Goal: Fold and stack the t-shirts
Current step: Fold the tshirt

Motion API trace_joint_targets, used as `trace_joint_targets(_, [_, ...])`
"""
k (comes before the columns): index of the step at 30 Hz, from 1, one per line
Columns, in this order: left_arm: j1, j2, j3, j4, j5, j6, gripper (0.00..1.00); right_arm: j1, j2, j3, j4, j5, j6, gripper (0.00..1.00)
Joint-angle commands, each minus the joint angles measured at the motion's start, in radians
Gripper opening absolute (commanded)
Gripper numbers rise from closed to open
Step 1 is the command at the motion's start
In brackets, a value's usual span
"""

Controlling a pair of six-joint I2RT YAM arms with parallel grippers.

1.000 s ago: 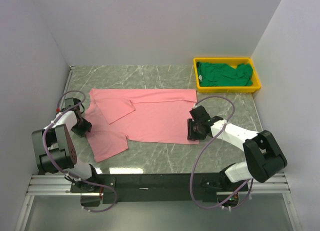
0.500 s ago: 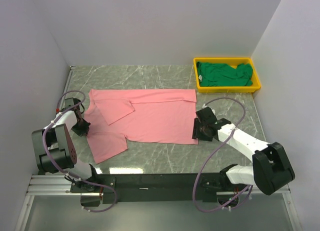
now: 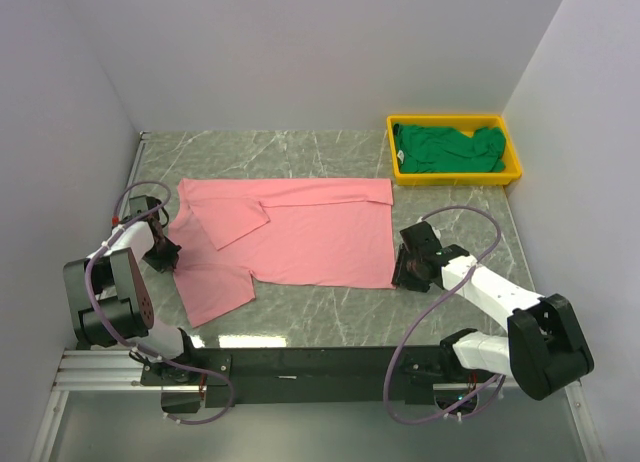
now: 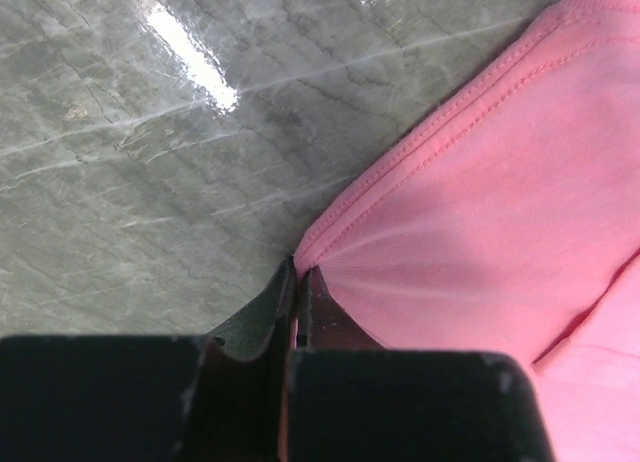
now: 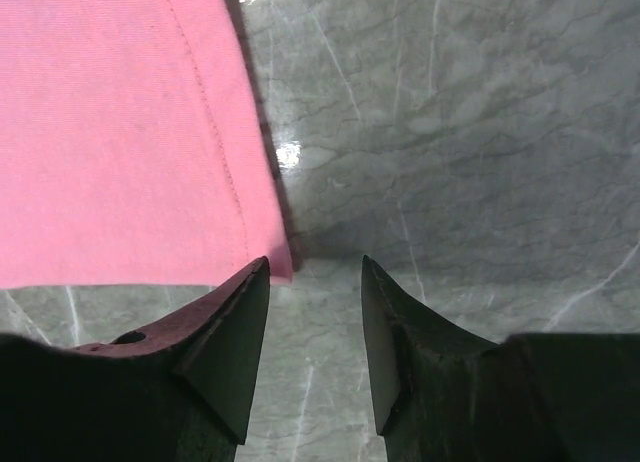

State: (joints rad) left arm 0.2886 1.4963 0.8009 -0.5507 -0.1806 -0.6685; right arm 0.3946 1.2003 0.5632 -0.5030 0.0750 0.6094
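Observation:
The pink t-shirt (image 3: 290, 237) lies spread flat on the marble table, one sleeve folded onto its body. My left gripper (image 3: 170, 254) is shut on the shirt's left edge; in the left wrist view the pink hem (image 4: 420, 152) is pinched between the closed fingertips (image 4: 298, 282). My right gripper (image 3: 402, 270) is open beside the shirt's near right corner; the right wrist view shows that corner (image 5: 275, 267) just off the left fingertip (image 5: 250, 292), with bare table between the jaws. The dark green t-shirt (image 3: 447, 148) lies bunched in the yellow tray (image 3: 455, 177).
The yellow tray stands at the table's far right corner. White walls close the table on the left, back and right. Purple cables loop from both arms over the table near each gripper.
My right gripper has drawn back to the right, from over the shirt's right edge to just off its near right corner. The left gripper and the shirt have barely moved.

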Motion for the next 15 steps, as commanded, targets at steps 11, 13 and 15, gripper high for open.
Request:
trace_joint_targets(11, [0.003,-0.038,0.003,-0.026,-0.008,0.009,0.01,0.019,0.051,0.041,-0.005,0.002,0.032,0.47])
trace_joint_targets(13, [0.003,-0.039,0.003,-0.026,-0.008,0.009,0.01,0.032,0.062,0.046,-0.002,0.000,0.039,0.47])
trace_joint_targets(15, [0.003,-0.044,0.003,-0.026,-0.010,0.009,0.01,0.043,0.067,0.052,-0.003,0.005,0.047,0.47])
